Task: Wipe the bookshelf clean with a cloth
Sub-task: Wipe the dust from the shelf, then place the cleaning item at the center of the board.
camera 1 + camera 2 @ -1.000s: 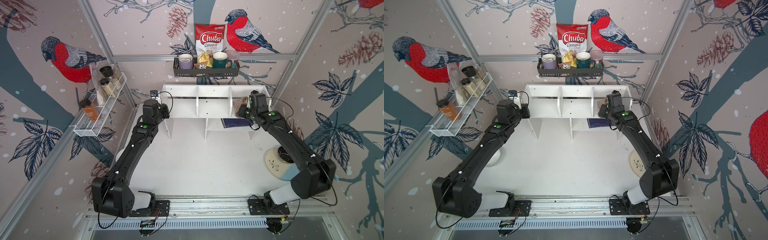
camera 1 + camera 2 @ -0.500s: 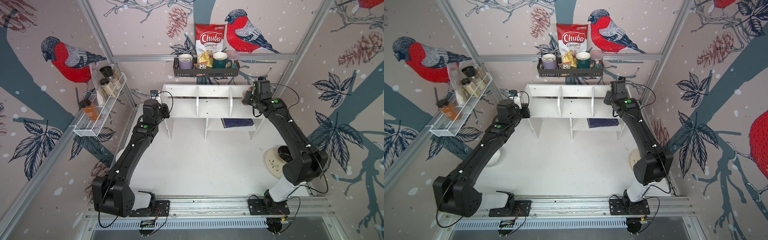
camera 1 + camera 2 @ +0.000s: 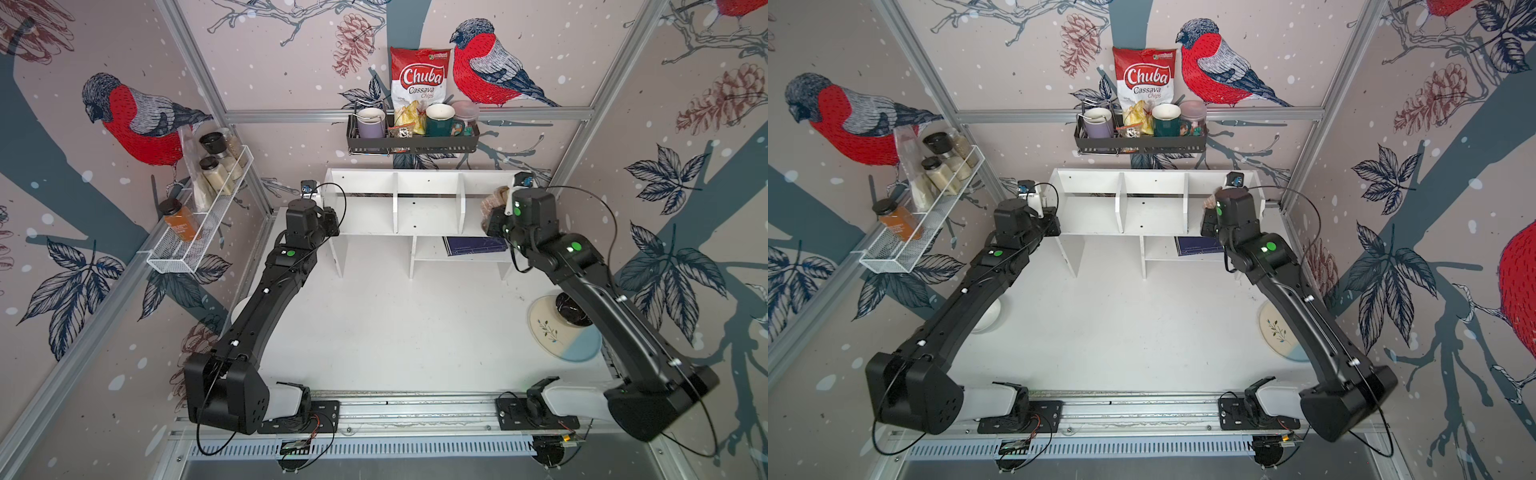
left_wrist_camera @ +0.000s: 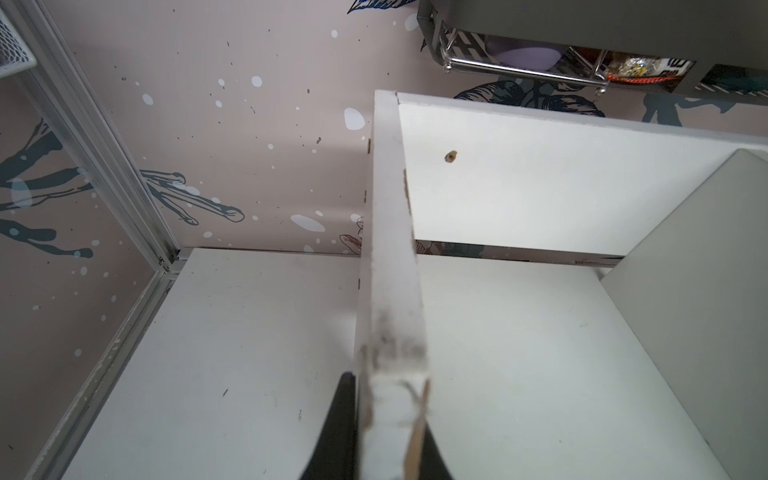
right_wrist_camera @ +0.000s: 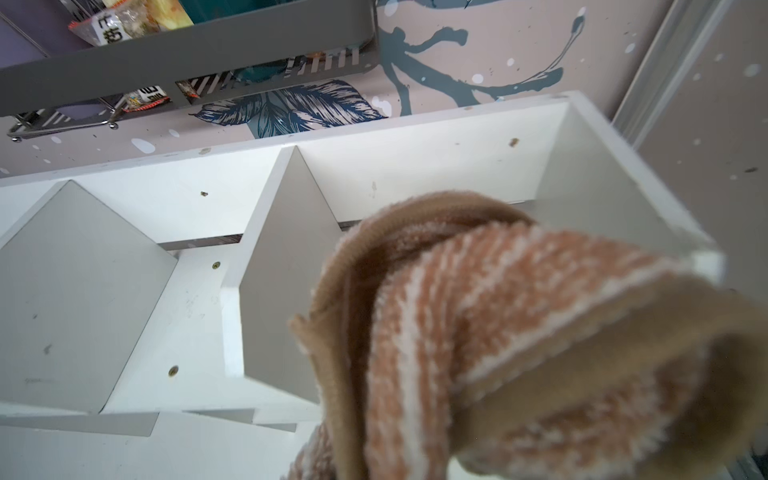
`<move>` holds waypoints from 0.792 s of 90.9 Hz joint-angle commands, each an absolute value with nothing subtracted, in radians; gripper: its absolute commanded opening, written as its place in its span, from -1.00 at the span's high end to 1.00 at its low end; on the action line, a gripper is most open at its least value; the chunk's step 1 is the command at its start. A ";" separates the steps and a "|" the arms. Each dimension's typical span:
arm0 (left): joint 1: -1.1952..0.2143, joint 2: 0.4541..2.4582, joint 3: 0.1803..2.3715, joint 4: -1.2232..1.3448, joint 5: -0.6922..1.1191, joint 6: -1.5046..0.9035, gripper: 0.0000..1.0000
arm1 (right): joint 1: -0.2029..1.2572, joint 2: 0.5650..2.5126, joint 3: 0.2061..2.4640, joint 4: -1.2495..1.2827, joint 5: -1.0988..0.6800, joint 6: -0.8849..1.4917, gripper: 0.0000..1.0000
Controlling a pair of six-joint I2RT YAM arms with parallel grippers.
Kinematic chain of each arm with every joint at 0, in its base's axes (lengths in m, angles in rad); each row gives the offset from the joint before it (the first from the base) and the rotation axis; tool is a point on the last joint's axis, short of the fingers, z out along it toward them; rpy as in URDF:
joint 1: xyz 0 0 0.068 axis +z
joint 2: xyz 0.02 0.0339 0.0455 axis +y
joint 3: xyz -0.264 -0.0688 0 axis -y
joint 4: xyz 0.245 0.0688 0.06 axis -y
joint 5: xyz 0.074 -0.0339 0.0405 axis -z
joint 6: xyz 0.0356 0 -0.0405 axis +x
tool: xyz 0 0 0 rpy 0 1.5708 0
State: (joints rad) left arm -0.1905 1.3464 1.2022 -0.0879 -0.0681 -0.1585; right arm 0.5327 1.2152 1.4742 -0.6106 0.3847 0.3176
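So the right end effector (image 3: pixel 491 216) is clenched on the cloth (image 5: pixel 498 332), a bunched-up tan rag with pale stripes. It's held up at the right end of the bookshelf (image 3: pixel 428 216), by the rightmost upper compartment; can't tell if it's actually touching. The left end effector (image 4: pixel 390 436) is pinching the bookshelf's left side panel from both faces. The bookshelf sits at the back of the white surface (image 3: pixel 395 324), with a dark blue notebook (image 3: pixel 473 245) in a lower cubby.

Bookshelf (image 3: pixel 428 216) at table (image 3: pixel 395 324) back; cloth (image 3: pixel 492 203) above its right compartment; plate (image 3: pixel 548 332) front-right.
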 commanded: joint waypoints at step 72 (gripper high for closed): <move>-0.189 1.049 1.040 -0.275 -0.337 -0.322 -0.95 | 0.991 1.460 0.878 -0.097 0.294 0.698 0.23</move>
State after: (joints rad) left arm -0.1905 1.0878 1.0706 -0.2356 -0.2531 -0.3107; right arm 1.0290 1.4036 0.9119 -0.2493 0.3885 0.6090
